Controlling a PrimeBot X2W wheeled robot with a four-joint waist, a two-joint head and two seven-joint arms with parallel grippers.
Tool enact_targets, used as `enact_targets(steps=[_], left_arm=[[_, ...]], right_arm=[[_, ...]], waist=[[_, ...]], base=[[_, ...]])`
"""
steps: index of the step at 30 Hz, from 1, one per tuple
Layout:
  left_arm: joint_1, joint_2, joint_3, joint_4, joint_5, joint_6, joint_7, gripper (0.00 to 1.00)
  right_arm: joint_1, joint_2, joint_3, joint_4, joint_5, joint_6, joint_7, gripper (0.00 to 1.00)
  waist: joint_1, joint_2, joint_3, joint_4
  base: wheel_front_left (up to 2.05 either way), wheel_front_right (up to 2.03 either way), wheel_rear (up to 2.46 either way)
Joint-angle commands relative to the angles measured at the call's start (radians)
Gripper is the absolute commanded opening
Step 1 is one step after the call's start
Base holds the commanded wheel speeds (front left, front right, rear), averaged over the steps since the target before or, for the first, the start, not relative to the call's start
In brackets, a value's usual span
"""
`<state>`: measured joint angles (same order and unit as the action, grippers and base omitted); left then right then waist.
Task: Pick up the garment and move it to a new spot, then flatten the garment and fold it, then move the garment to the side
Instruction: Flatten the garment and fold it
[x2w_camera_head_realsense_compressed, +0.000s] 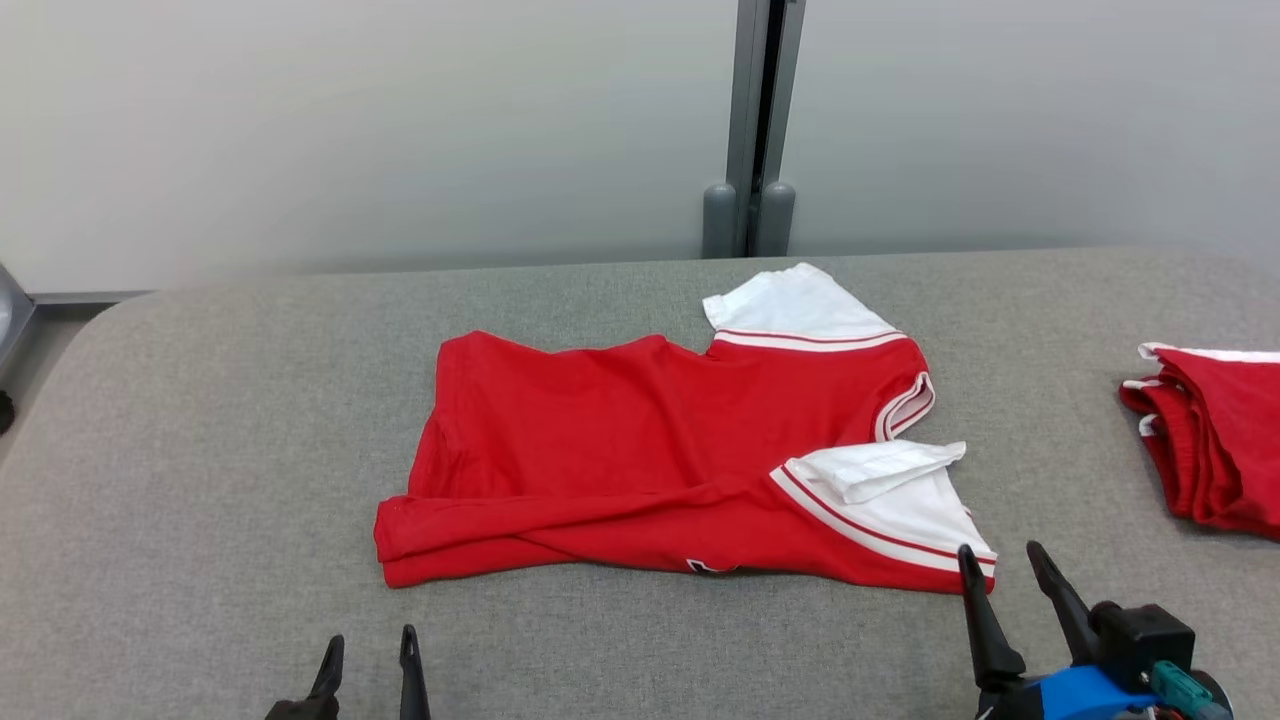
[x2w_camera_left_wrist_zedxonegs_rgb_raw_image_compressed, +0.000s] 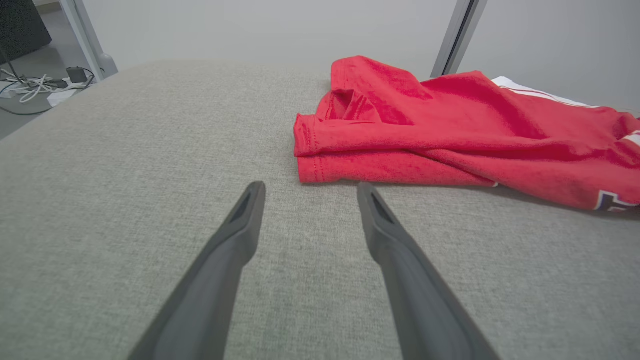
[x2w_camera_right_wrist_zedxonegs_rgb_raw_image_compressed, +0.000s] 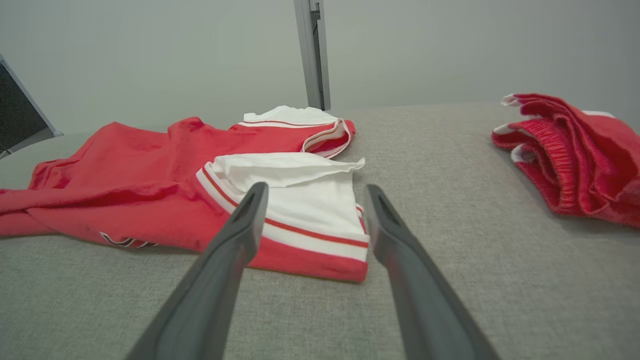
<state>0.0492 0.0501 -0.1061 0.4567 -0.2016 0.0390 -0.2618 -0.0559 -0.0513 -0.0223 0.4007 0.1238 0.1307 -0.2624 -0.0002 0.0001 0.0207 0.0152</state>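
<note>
Grey bench: woven fabric top, runs the full width of the head view, pale wall behind it.
Cables: loose tangle on the floor past the bench's far left corner, seen in the left wrist view.
Left fingers: bottom left of the head view, spread apart and released, nothing between them. Bare bench under them.
Gap to hem: the shirt's near left hem corner is near the left tips, slightly ahead and to their right, apart from them.
Shirt: red body, white sleeves with red and white trim. Lies mid-bench, hem to the left, sleeves to the right.
Shirt lay: mostly flat. The near long edge is folded over onto the body, and a bit of dark print peeks out below that fold.
Sleeves: the far one lies flat. The near one has its cuff flipped back on itself.
Post: grey upright behind the bench, right of centre.
Right fingers: bottom right of the head view, spread apart and released, holding nothing. Blue and black wrist part below them.
Right tips: at the outer corner of the near sleeve, and one tip overlaps that corner in the head view. Touching or not, cannot tell.
Pile: folded red clothes with white trim at the bench's right edge, cut off by the frame, well apart from the shirt.
</note>
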Motion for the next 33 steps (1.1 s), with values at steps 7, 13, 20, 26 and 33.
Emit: enact_targets(steps=[7, 13, 20, 26, 33], left_arm=[[0.050, 0.001, -0.003, -0.025, -0.022, -0.005, -0.004, 1.00], [0.030, 0.001, -0.005, -0.036, -0.033, -0.015, -0.004, 1.00], [-0.040, 0.001, 0.000, -0.002, -0.066, -0.032, -0.004, 1.00], [-0.127, 0.001, 0.017, 0.072, -0.073, -0.053, -0.004, 1.00], [-0.195, 0.001, 0.065, 0.114, -0.092, -0.055, -0.004, 1.00]], right_arm=[[0.050, -0.001, 0.007, 0.011, 0.028, 0.000, -0.003, 1.00], [0.039, -0.001, 0.017, 0.014, 0.027, 0.000, -0.003, 1.00], [-0.007, -0.001, 0.027, 0.002, 0.033, 0.000, -0.003, 1.00], [-0.053, -0.001, 0.040, -0.011, 0.028, 0.000, -0.003, 1.00], [-0.087, -0.001, 0.037, -0.025, 0.024, 0.000, -0.003, 1.00]], waist=[[0.0002, -0.0001, -0.031, -0.013], [0.0002, -0.0001, -0.020, -0.012], [0.0002, -0.0001, 0.050, -0.015], [0.0002, -0.0001, 0.131, -0.025], [0.0002, -0.0001, 0.186, -0.032]], base=[[0.00, 0.00, 0.00], [0.00, 0.00, 0.00], [0.00, 0.00, 0.00], [0.00, 0.00, 0.00], [0.00, 0.00, 0.00]])
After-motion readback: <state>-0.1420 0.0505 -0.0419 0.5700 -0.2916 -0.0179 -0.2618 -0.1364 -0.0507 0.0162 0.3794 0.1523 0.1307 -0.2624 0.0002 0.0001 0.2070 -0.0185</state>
